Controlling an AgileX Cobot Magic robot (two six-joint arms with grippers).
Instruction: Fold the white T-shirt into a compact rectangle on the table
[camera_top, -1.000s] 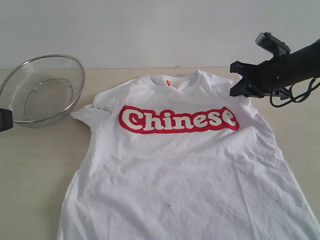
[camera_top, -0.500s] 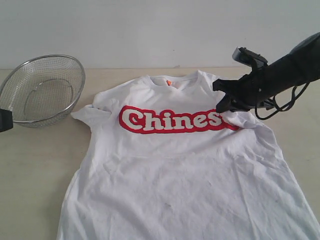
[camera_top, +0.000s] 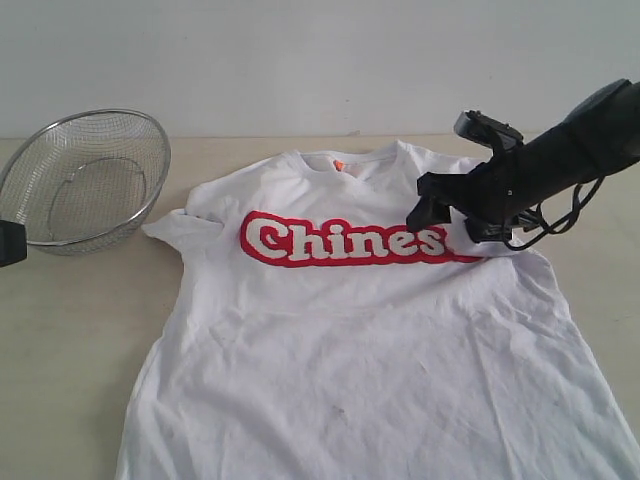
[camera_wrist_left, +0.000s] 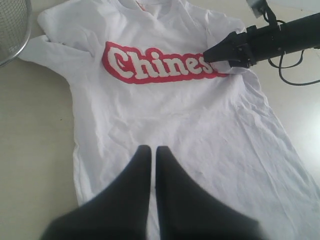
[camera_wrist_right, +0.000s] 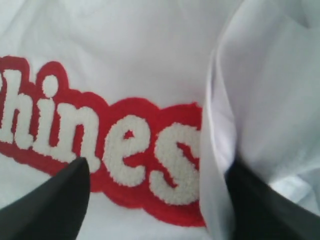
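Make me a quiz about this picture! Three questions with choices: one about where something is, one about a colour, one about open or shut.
1. Where does the silver wire-mesh bowl sit? A) on the wrinkled white T-shirt B) on the pale beige wooden table, beside the shirt C) in a hand
2. What colour borders the shirt's letters? A) blue B) red C) green
3. How is the black left hand? A) wide open B) holding the bowl C) shut
Answers: 1 B, it rests on bare tabletop by the sleeve. 2 B, red rims the white letters. 3 C, only a thin slit shows in it.
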